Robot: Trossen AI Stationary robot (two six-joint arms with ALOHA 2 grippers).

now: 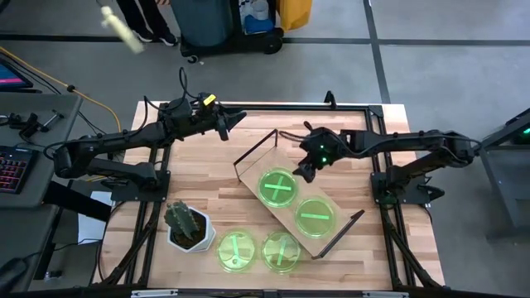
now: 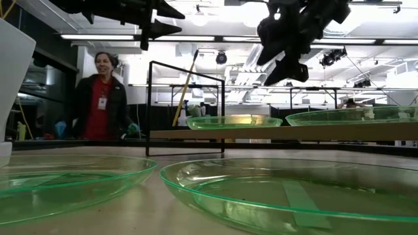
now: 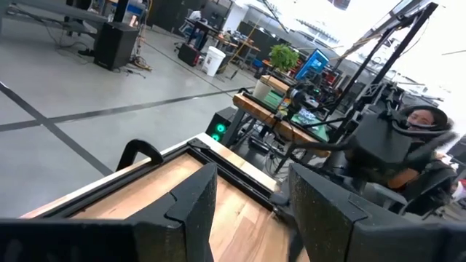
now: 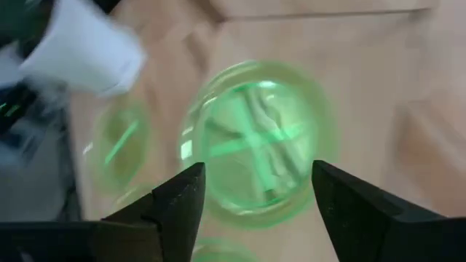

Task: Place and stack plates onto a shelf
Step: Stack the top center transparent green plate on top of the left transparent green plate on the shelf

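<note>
Shelf (image 1: 291,217) set diagonally across the middle of the wooden worktop (image 1: 389,248), black wire frames at both short ends. On the shelf: a stack of green plates (image 1: 278,188) at the far-left end, light bars crossed, and a single plate (image 1: 315,216) just beside it toward the near-right end. On the worktop near the front edge: two more plates, one (image 1: 237,250) close to the white-potted cactus (image 1: 188,225), the other (image 1: 281,251) just to its right, touching or nearly so. Right hand (image 1: 305,169) just above the far end of the shelf, over the edge of the stack, fingers (image 4: 175,207) spread wide and holding nothing; stack plainly visible between them in the right wrist view. Left hand (image 1: 234,121) raised over the far-left part of the worktop, well apart from the shelf, fingers (image 3: 193,211) parted and empty. Beyond the worktop, in the low view, a person (image 2: 99,98) in a red top with a badge.
</note>
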